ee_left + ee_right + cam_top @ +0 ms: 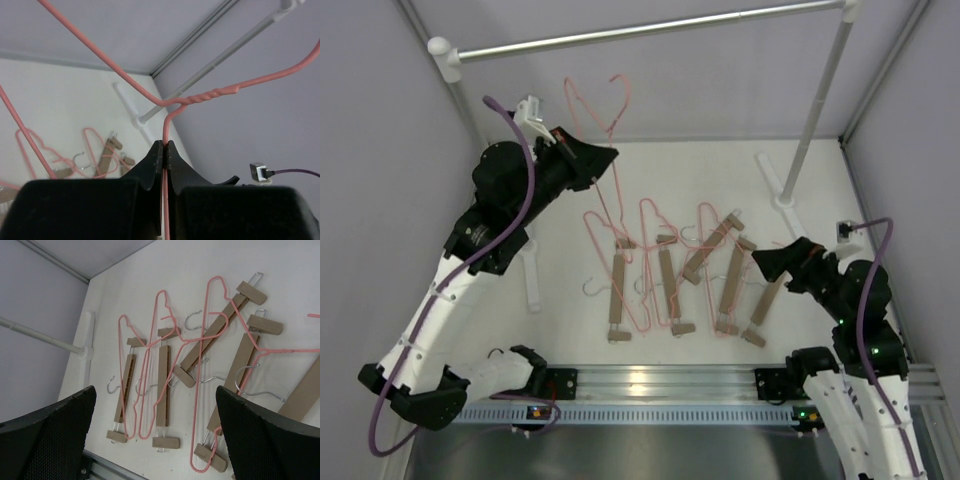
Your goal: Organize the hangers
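Pinching the neck of one pink wire hanger (210, 95) just below its twisted part, the left fingers (152, 165) are pressed together on the wire and hold it raised above the far left part of the desk (720, 170), beneath the silver rail (650, 30). Right fingers (55, 435) are spread wide with nothing between them, hovering over the desk's right side. Other pink hangers (196, 405) and five wooden clip hangers (163, 370) lie overlapping in a row across the desk's middle
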Available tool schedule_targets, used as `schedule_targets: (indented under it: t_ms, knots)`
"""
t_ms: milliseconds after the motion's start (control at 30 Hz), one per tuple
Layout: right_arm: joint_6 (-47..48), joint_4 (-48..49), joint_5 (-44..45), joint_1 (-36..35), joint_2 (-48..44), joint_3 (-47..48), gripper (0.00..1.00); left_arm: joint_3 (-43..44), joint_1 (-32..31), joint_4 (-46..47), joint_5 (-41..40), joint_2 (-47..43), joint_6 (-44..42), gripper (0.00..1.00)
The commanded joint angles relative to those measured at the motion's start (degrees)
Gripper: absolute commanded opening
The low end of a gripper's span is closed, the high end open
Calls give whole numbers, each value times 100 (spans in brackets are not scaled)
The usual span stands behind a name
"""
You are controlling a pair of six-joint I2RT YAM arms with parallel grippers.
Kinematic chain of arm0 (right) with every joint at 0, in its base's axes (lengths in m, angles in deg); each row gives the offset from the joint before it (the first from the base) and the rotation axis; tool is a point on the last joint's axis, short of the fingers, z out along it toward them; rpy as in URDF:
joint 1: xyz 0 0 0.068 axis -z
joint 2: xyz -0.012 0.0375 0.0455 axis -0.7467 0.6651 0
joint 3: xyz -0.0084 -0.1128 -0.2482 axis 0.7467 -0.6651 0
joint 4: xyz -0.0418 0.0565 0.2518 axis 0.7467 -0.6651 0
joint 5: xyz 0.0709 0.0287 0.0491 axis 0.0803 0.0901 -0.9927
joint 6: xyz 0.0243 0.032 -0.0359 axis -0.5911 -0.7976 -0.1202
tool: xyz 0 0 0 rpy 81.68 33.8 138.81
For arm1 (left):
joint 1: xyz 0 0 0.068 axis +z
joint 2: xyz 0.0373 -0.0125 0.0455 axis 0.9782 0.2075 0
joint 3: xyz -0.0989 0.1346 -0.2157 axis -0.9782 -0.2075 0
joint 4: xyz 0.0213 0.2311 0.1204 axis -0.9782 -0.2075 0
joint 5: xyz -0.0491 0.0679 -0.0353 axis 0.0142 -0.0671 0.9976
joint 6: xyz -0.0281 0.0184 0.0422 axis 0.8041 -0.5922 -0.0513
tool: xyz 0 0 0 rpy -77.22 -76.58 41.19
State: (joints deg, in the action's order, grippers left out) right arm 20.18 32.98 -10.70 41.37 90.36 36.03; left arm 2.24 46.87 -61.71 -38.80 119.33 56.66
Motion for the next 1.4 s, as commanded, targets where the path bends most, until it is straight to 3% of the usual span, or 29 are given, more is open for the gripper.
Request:
schedule_targets:
  t_ms: [0, 333, 867, 1367]
  knots:
    - [76, 54, 52, 44, 119, 417, 100, 439, 22, 535, 178, 112, 457, 0]
    - [129, 28, 35, 52, 225, 760, 100, 1054, 31, 1098, 100, 613, 853, 0]
    - [191, -43, 26, 52, 286, 997, 100, 1002, 31, 1678, -217, 789, 1117, 0]
    - [217, -157, -9, 44, 313, 1155, 99, 914, 92, 1880, -1034, 921, 1144, 0]
